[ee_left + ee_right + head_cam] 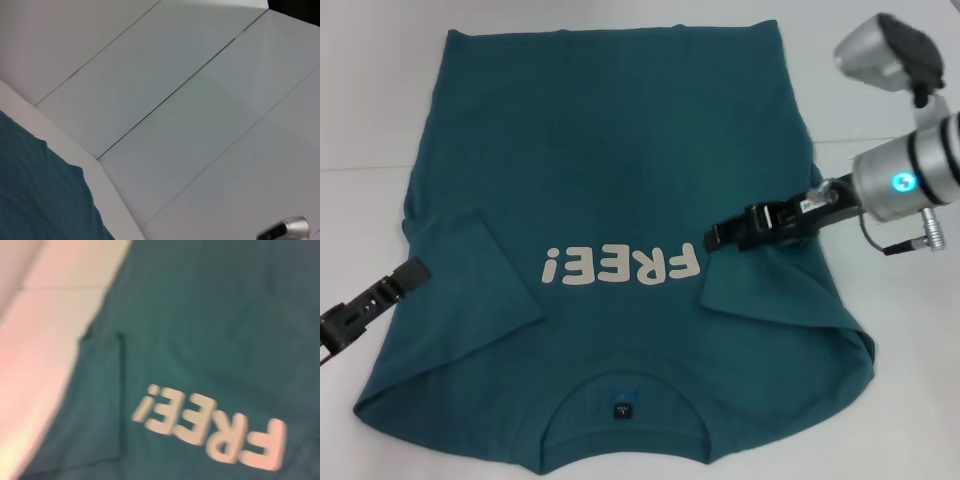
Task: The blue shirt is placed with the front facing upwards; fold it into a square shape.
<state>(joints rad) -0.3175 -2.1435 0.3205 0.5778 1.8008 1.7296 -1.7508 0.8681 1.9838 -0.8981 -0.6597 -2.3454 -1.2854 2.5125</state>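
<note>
The blue shirt (620,150) lies flat and front up on the white table (360,100), with its collar (625,405) at the near edge. Cream "FREE!" lettering (625,267) crosses the chest. Both short sleeves are folded inward onto the body. My right gripper (715,238) hovers over the folded right sleeve (770,285), just beside the lettering. My left gripper (415,272) sits at the shirt's left edge, next to the folded left sleeve (470,280). The right wrist view shows the shirt (210,315) and lettering (210,427). A corner of the shirt (35,190) shows in the left wrist view.
White table surface borders the shirt on the left and right. The shirt's hem reaches close to the far table edge. In the left wrist view the table edge (60,145) runs past pale panels, and a small metal part (285,229) shows at the corner.
</note>
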